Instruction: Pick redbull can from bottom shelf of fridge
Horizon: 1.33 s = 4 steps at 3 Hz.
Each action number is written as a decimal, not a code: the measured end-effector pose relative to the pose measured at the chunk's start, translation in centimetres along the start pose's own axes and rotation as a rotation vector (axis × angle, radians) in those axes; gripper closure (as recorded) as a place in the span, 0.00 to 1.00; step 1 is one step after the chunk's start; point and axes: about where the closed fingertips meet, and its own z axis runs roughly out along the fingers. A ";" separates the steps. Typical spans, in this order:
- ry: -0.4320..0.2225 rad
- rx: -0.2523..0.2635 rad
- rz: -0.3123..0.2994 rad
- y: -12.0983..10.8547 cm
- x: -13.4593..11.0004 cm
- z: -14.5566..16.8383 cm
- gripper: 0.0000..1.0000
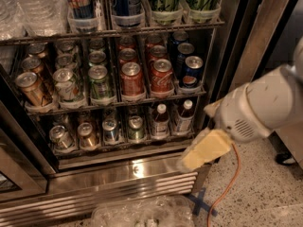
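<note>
The fridge [142, 171] stands open, with dark wire racks and a slatted steel grille at its base. On the bottom shelf a row of slim cans faces me. The redbull can [111, 129], with a silver top and blue-and-silver body, is third from the left. A copper-orange can [86, 134] stands left of it and a greenish can [136, 128] right of it. My gripper [191, 161], yellowish at the tip on a white arm [258, 105], hangs at the shelf's lower right corner, in front of the door frame. It is apart from the cans and holds nothing that I can see.
Two small bottles [160, 119] stand at the right end of the bottom shelf. Cola and other cans [132, 82] fill the shelf above. An orange cable [227, 188] and a blue tape cross [201, 202] lie on the speckled floor. Crumpled clear plastic [142, 212] lies below the grille.
</note>
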 end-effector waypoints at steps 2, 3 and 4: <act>-0.163 0.005 0.228 4.5 2.3 4.9 0.00; -0.163 0.005 0.228 4.5 2.2 4.9 0.00; -0.214 0.006 0.246 5.4 1.7 6.4 0.00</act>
